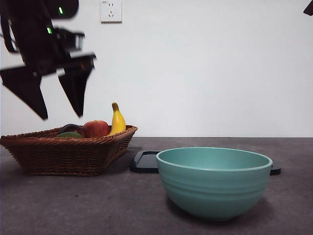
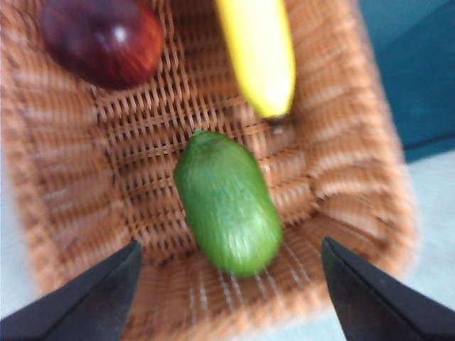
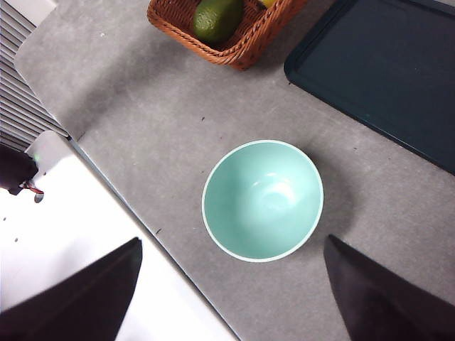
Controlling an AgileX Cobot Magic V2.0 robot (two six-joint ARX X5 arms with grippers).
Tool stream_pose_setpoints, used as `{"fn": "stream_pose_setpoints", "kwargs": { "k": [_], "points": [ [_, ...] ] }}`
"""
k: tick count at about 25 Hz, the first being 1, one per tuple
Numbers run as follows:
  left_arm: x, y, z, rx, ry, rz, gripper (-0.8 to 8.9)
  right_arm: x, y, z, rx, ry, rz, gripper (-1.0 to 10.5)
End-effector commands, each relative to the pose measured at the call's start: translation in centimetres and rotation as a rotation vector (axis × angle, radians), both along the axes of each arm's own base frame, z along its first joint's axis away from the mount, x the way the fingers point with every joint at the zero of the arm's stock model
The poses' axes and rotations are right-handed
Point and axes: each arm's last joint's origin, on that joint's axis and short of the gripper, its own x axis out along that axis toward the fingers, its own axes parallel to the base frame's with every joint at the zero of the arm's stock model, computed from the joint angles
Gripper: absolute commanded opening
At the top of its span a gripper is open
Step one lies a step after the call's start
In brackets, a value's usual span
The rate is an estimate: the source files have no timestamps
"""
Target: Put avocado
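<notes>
Hovering: we hold our left claw (image 1: 55,95) wide open, empty, above the basket (image 1: 68,152).
Avocado (image 2: 226,202): straight below, long axis near-to-far.

The left gripper (image 1: 56,93) hangs in the air at upper left, tilted, jaws spread wide. The right gripper (image 3: 231,298) waits high, jaws likewise apart.

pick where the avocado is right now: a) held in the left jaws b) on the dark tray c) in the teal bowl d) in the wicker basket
d: the avocado lies on the weave of the wicker basket beside the banana, with the left gripper open above it and not touching; the teal bowl is empty.
</notes>
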Motion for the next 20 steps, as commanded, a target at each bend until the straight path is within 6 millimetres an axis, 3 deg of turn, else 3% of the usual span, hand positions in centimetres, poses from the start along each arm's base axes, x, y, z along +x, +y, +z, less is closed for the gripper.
{"fn": "stream_pose_setpoints", "kwargs": {
  "k": [1,8,14,17,20],
  "points": [
    [1.2,-0.6,-0.9,0.009,-0.006,0.018,4.01,0.1,0.1,0.5,0.006,-0.020,0.008,4.1],
    [2.8,-1.2,-4.0,0.030,0.046,0.024,4.01,0.1,0.1,0.5,0.006,-0.020,0.008,4.1],
    [3.4,-1.4,-5.6,0.040,0.075,0.028,3.97,0.1,0.1,0.5,0.006,-0.020,0.008,4.1],
    [3.4,-1.4,-5.7,0.042,0.078,0.028,2.09,0.1,0.1,0.5,0.006,-0.020,0.008,4.1],
    [3.4,-1.4,-5.6,0.042,0.082,0.027,1.50,0.1,0.1,0.5,0.006,-0.020,0.008,4.1]
  ]
}}
